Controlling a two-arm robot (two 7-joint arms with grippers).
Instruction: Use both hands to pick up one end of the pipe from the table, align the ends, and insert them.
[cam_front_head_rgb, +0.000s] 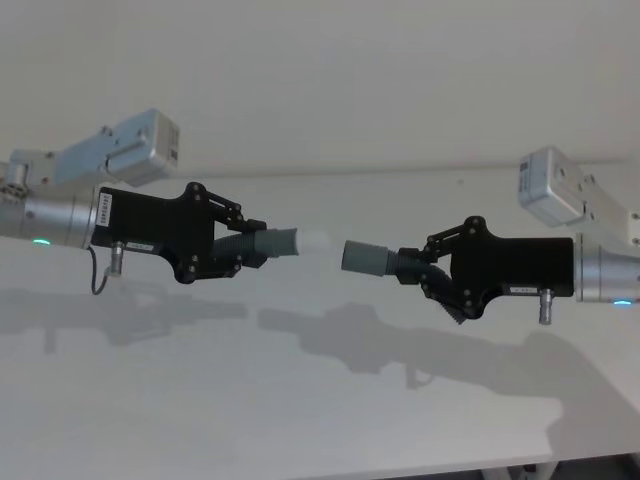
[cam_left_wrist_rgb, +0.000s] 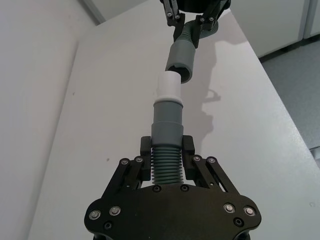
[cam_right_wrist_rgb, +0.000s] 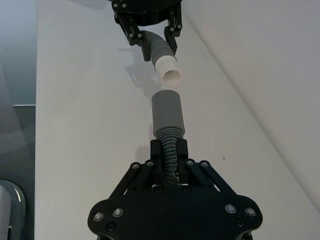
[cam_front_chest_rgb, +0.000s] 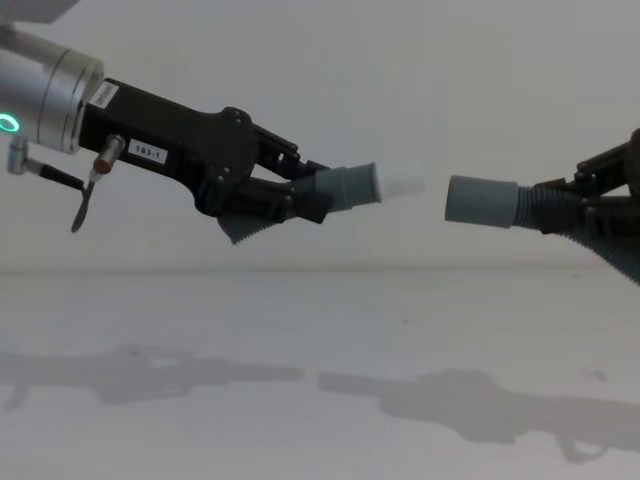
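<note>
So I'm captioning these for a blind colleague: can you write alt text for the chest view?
Two end effectors hold hose pieces in the air above the white table, ends facing across a small gap. The left end effector grips the left hose piece with its white tip; the right end effector grips the right hose piece, grey cuff forward.

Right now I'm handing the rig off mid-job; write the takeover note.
Left gripper: shut on the pipe piece with the white tip, held above the table.
Right gripper: shut on the other piece, grey cuff facing the tip.
Done: both pieces lifted, ends facing each other with a small gap.
Left: the ends look slightly off-axis in the wrist views; fine-align them, then push the tip into the cuff.
</note>
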